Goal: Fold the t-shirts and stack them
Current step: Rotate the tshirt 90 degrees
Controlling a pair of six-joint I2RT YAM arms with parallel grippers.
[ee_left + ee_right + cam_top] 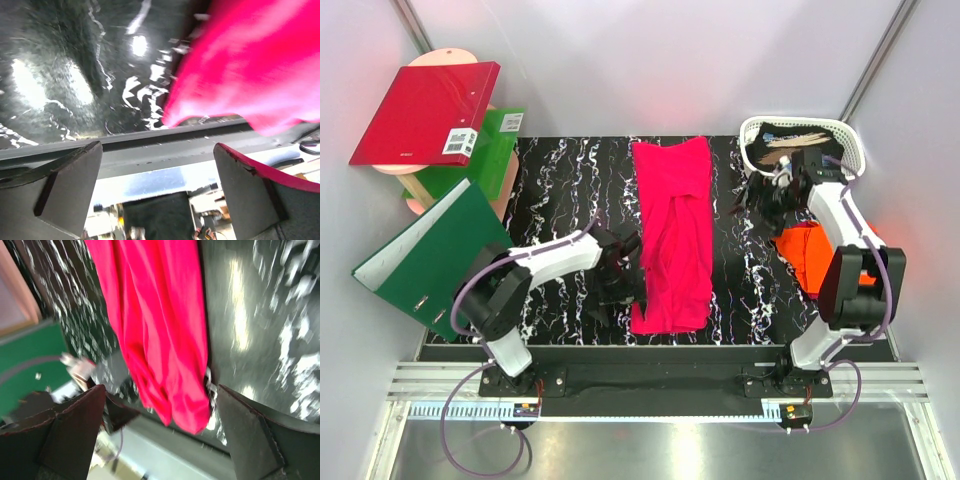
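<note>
The magenta-pink t-shirt [672, 235] lies folded into a long strip down the middle of the black marbled table [560, 190]. It also shows in the left wrist view [250, 65] and the right wrist view [155, 325]. The orange t-shirt [803, 255] lies folded at the right, partly hidden by the right arm. My left gripper [620, 275] [157, 185] is open and empty, just left of the pink shirt's near end. My right gripper [758, 200] [160, 435] is open and empty, above the table right of the pink shirt, beside the basket.
A white basket [805, 140] holding dark items stands at the back right. A red ring binder [425, 112] and a green binder [485, 155] rest on a stand at the back left. Another green binder [430, 255] leans at the left edge.
</note>
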